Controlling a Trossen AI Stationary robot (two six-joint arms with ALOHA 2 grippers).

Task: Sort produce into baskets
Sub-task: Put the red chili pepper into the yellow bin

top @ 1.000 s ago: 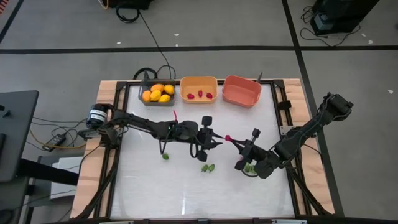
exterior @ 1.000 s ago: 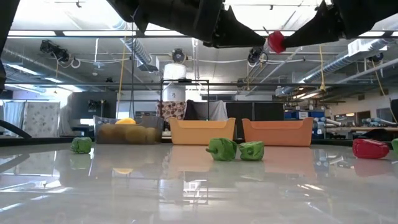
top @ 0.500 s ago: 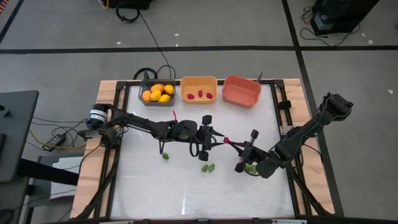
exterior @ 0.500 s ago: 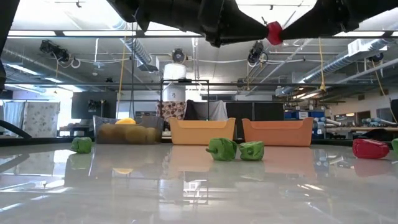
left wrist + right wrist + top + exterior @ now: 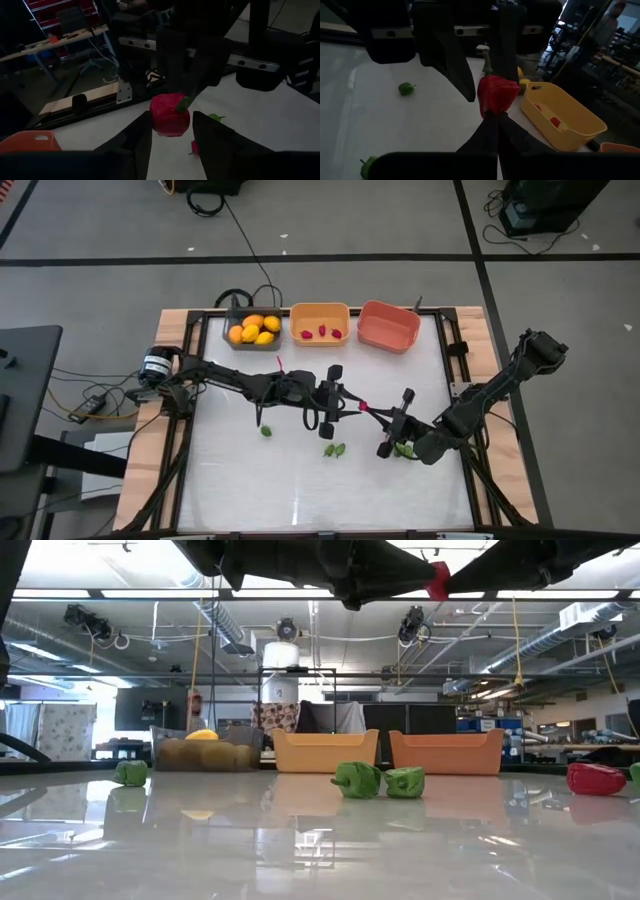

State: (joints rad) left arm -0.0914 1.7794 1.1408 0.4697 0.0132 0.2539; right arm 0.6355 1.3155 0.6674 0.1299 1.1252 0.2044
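While right gripper [image 5: 363, 407] pinches red pepper [image 5: 361, 406] | left gripper [image 5: 352, 404] now straddles it, unclosed

Red pepper [image 5: 170, 115], orange basket [image 5: 319, 323]

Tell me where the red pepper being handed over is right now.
In the high view the red pepper hangs above mid-table, pinched by the right gripper, with the left gripper open around it, in front of the orange basket.

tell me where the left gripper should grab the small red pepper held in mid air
Across the rounded body of the small red pepper, coming from the end opposite the right gripper. That gripper pinches the far end, leaving the sides bare, and the left gripper's open fingers straddle them.
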